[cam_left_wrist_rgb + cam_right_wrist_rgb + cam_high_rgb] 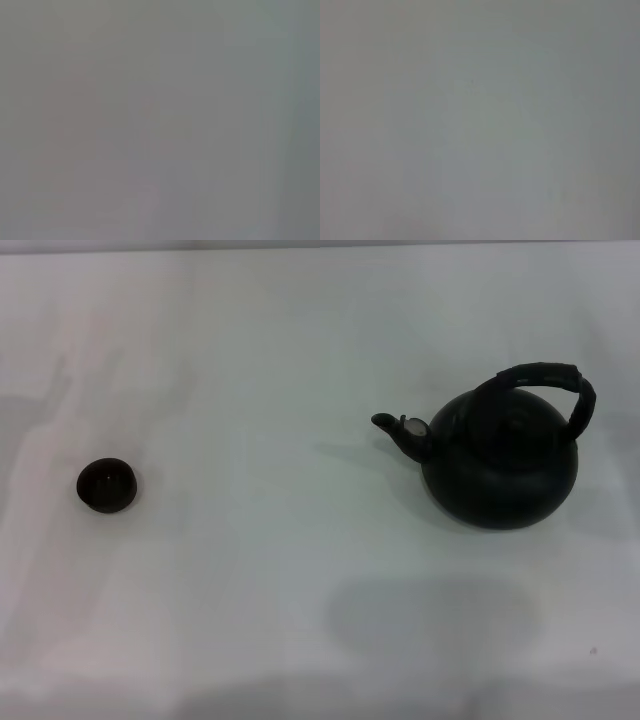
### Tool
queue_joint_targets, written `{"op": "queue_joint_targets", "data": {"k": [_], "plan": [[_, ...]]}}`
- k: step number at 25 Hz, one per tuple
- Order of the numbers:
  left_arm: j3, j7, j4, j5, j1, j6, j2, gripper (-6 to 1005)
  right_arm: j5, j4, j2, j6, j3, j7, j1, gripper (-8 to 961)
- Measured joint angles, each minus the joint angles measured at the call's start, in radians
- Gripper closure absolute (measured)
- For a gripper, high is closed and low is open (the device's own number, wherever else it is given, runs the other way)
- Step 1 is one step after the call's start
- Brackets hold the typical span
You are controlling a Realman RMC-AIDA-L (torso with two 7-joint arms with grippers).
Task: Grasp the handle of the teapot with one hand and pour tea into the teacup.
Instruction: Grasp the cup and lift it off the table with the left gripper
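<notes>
A large round matte black teapot [500, 465] stands upright on a plain white table [280, 570], toward the table's right edge and about midway between its far and near edges. Its thick black arched handle [545, 380], wrapped and ribbed, rises over the pot's top and leans toward the far right corner. The short curved spout [400, 432] points toward the left edge of the table, a small pale patch showing on its upper side.

Well apart from the pot, near the left edge of the table, sits a tiny round dark brown-black teacup [107, 485], handleless, low and bowl-like, resting upright with its mouth open to the head view. Bare white table lies between cup and spout. A faint grey shadow falls on the table toward the near edge, in front of the teapot.

Neither the left gripper nor the right gripper appears in the head view, and both wrist views show only a blank, pale grey surface; whether the fingers of either are released or clenched cannot be told. Nothing touches the teapot, its handle or the cup.
</notes>
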Motion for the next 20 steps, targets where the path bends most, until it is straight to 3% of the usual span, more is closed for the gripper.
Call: {"op": "queue_joint_targets", "data": {"k": [11,20], "plan": [[0.009,0.002,-0.104,0.008,-0.019,-0.056,-0.002,122,-0.007,0.014,-0.003,0.011,0.029,-0.006,-0.026,133],[0.009,0.002,-0.108,0.015,-0.014,-0.073,-0.002,121,-0.01,0.016,-0.003,0.033,0.027,-0.009,-0.032,137]]}}
